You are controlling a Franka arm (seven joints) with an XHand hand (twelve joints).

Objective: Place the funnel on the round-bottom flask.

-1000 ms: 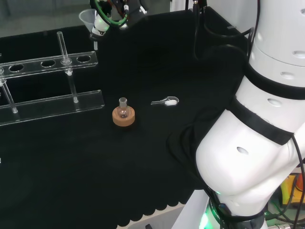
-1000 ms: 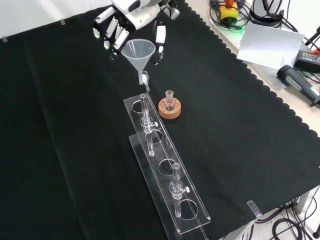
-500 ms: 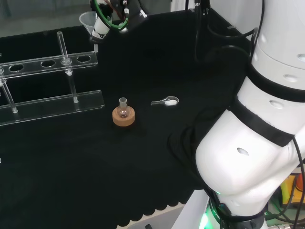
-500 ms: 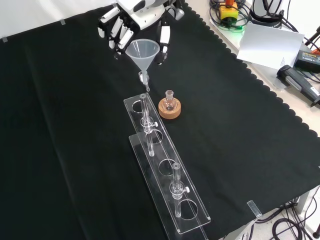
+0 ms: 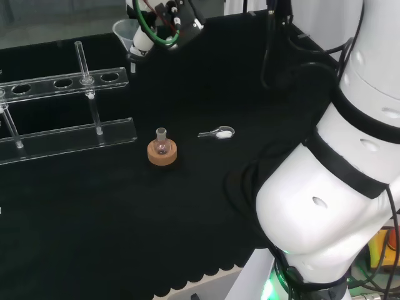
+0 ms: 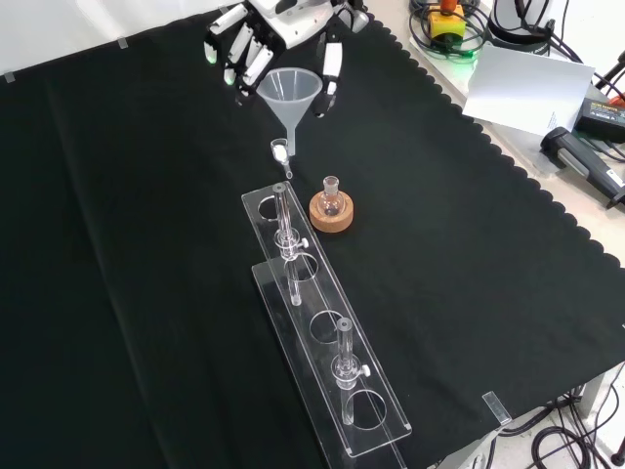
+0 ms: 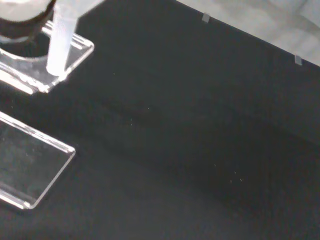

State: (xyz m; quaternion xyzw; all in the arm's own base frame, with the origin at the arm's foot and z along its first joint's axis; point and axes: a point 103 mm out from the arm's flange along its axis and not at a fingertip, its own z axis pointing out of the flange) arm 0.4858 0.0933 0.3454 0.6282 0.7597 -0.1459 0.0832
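A clear funnel (image 6: 290,92) hangs above the cloth with its stem pointing down, and the hand (image 6: 283,20) is shut on it, fingers on one side and thumb on the other. In the head view the funnel (image 5: 125,31) sits left of the hand (image 5: 165,24) at the far edge. The small round-bottom flask (image 6: 331,193) stands upright on a cork ring (image 6: 331,217), nearer the camera and to the right of the funnel; in the head view the flask (image 5: 162,144) is mid-cloth. The wrist view shows the funnel stem (image 7: 61,44) close up.
A clear two-tier tube rack (image 6: 327,337) with two tubes lies left of and below the flask in the front view; in the head view the rack (image 5: 65,82) is at the left. A small white spatula (image 5: 217,132) lies right of the flask in the head view. The rack's corner (image 7: 31,82) is near the stem.
The hand has carried the funnel to the right in both the head and front views, a little closer to the line of the flask. Flask, rack and spatula have stayed put.
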